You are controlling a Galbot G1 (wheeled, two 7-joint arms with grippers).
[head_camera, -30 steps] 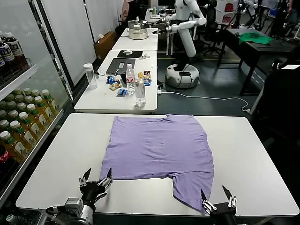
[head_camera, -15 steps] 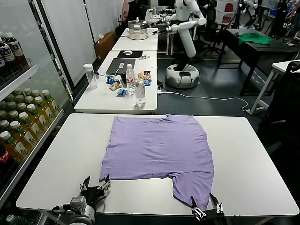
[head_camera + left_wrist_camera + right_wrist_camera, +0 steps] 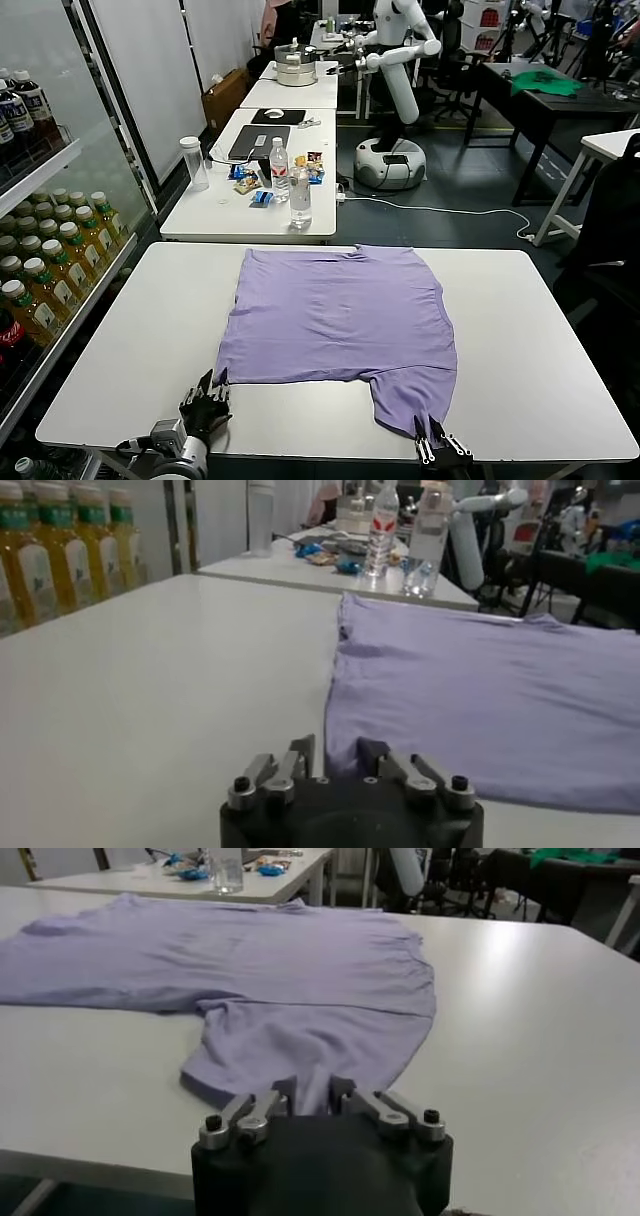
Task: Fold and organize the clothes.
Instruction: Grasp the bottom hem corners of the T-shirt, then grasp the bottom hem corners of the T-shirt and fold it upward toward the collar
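Surface (image 3: 120, 330) first: broad, white, and carrying a single lavender T-shirt (image 3: 335, 320) that lies spread flat just ahead of both claws, its collar end to the right and its hem to the left, one side edge toward them. Its far sleeve looks already folded in — a judgement from its flat outline — so the folding looks barely begun, with every other fold and the final tidying left to do. One sleeve-like flap hangs down toward the near edge, ending right at the right claw (image 3: 440, 445). In the right wrist view that claw (image 3: 312, 1091) has its fingers drawn nearly together at the flap's edge; the cloth seems to sit between the tips, but whether it is truly pinched I cannot tell for certain. The left claw (image 3: 207, 400) sits at the shirt's other near corner, and in its own wrist view (image 3: 335, 752) the fingers are likewise close together, the hem corner lying just beyond the tips — touching or merely beside, the pictures leave unclear. Both arms thus appear poised for a grasp of the near edge. Well beyond the claws, a second table (image 3: 200, 215) holds bottles and small clutter.
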